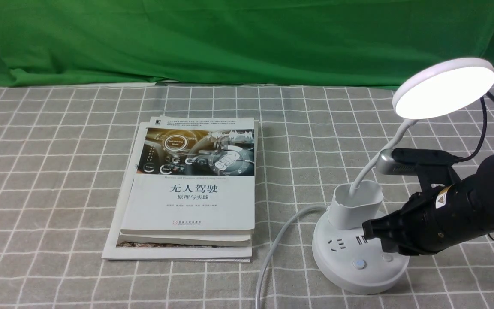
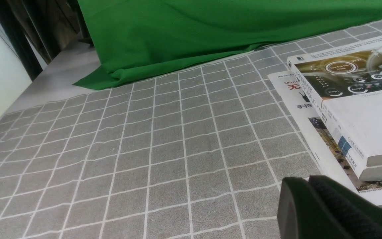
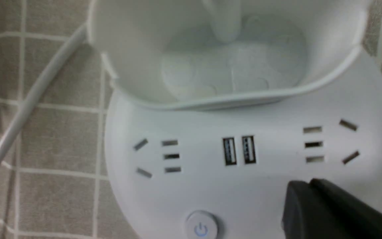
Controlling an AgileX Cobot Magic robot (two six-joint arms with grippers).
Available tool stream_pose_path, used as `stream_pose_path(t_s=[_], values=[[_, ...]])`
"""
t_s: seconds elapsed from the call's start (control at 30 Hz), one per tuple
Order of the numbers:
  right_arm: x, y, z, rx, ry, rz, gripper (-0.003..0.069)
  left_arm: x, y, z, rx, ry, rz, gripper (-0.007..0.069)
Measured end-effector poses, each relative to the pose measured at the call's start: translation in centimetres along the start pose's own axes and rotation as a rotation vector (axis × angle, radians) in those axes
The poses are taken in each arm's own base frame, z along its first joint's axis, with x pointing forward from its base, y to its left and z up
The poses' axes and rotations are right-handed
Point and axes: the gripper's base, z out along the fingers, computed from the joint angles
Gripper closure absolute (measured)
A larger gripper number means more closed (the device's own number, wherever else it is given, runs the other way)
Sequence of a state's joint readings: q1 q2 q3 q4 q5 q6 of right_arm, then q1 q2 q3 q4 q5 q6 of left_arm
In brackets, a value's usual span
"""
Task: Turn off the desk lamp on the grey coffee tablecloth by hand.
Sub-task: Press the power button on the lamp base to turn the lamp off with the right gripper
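Closest in, left gripper (image 2: 305,189) is raised over the grey coffee tablecloth (image 2: 164,139), fingers pressed together. The cord (image 1: 272,253) runs toward the near edge. The desk lamp (image 1: 354,210) stands on the cloth, right of the stacked books (image 1: 191,189). The right gripper (image 1: 369,231) is also closed, its tip over the right side of the lamp base by the sockets, just above the smaller button (image 1: 387,258); contact unclear. The power button (image 3: 201,227) is uncovered. The lamp head (image 1: 444,88) is lit. A green cloth (image 1: 247,38) lies at the back.
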State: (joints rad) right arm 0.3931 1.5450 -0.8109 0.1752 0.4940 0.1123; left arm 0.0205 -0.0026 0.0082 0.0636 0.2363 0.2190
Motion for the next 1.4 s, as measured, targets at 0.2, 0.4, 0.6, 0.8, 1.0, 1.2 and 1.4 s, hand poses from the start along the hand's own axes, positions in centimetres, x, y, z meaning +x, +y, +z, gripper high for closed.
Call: stream_pose_path(t_s=[0.2,0.4,0.6,0.8,1.0,1.2,1.4], values=[[-0.1,0.1,-0.9,-0.008,-0.031,0.015,0.0599,0.0,0.0,0.0,0.0,0.0,0.0,0.0604],[0.1,0.0,-0.2,-0.002,0.008,0.029,0.0599,0.0,0.0,0.0,0.0,0.0,0.0,0.0604],[0.4,-0.2,1.3,0.013,0.064,0.034,0.0599,0.0,0.0,0.0,0.0,0.0,0.0,0.0604],[0.4,-0.2,1.2,0.013,0.066,0.034,0.0595,0.0,0.0,0.0,0.0,0.0,0.0,0.0604],[0.4,0.1,-1.4,-0.005,0.018,0.026,0.059,0.0,0.0,0.0,0.0,0.0,0.0,0.0604],[1.0,-0.8,-5.2,0.078,-0.015,-0.02,0.0592,0.0,0.0,0.0,0.0,0.0,0.0,0.0604],[0.9,-1.0,-7.9,0.058,-0.124,-0.06,0.0591,0.0,0.0,0.0,0.0,0.0,0.0,0.0604]])
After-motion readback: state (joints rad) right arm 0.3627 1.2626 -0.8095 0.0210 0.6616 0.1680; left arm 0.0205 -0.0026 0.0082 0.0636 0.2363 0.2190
